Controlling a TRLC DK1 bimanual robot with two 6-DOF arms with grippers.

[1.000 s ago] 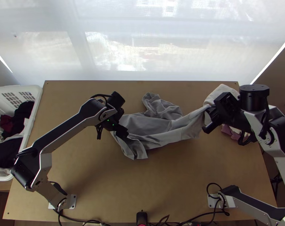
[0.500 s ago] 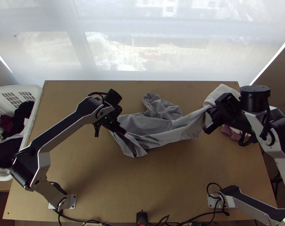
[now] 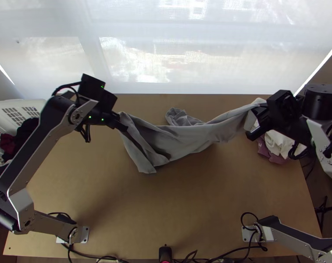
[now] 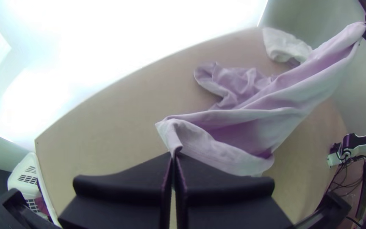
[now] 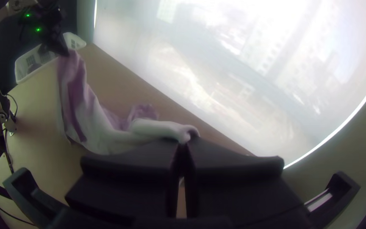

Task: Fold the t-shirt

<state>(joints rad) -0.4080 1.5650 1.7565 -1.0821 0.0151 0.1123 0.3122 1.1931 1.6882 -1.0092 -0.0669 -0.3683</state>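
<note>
T-shirt held up btwn both arms, no fold made yet.
L claw & R claw each clamped on cloth, shirt slung across mid-surface, far part bunched; prob. early stage: spreading, then all folds left. Laundry basket at L edge, other clothes at R, bright window behind.

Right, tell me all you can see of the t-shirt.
The t-shirt is grey, soft-looking, creased and unfolded. The left gripper pinches it near one end, the right gripper at the other. Between them it sags in loose folds; a bunched part lies on the table, toward the window. I can't tell sleeves from hem.
</note>
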